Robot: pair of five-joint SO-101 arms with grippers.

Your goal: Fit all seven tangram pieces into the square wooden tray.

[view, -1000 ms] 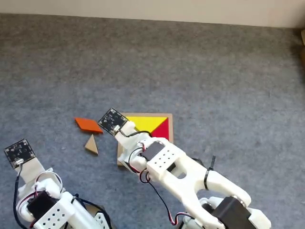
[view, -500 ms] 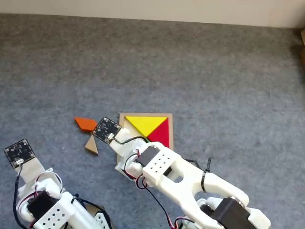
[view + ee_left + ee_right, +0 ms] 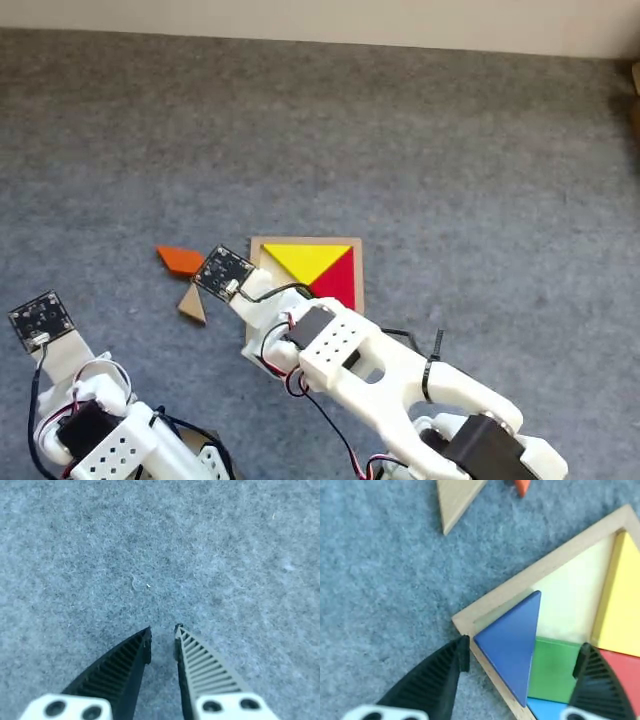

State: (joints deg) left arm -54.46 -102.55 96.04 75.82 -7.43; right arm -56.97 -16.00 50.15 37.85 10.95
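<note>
Hiding half the square wooden tray (image 3: 300,241), the right arm (image 3: 350,345) is stretched over it, the right gripper (image 3: 522,647) spread wide astride the blue triangle (image 3: 512,642) at its corner. An orange piece (image 3: 180,260) and a wooden triangle (image 3: 192,303) are seen beside the tray; the left gripper (image 3: 162,630) is held narrowly parted, well apart.

Place: a robot test bench in a lab or hobby room; which of the two cannot be told.
Surface: grey felt (image 3: 450,150) laid over the table.
Backdrop: a plain pale strip (image 3: 300,18) along the far edge.
Rig: white plastic left arm (image 3: 110,445) and right arm (image 3: 400,375), with loose wires (image 3: 296,378) and a cable tie (image 3: 436,355).
Work item: a wooden puzzle tray (image 3: 300,242).
</note>
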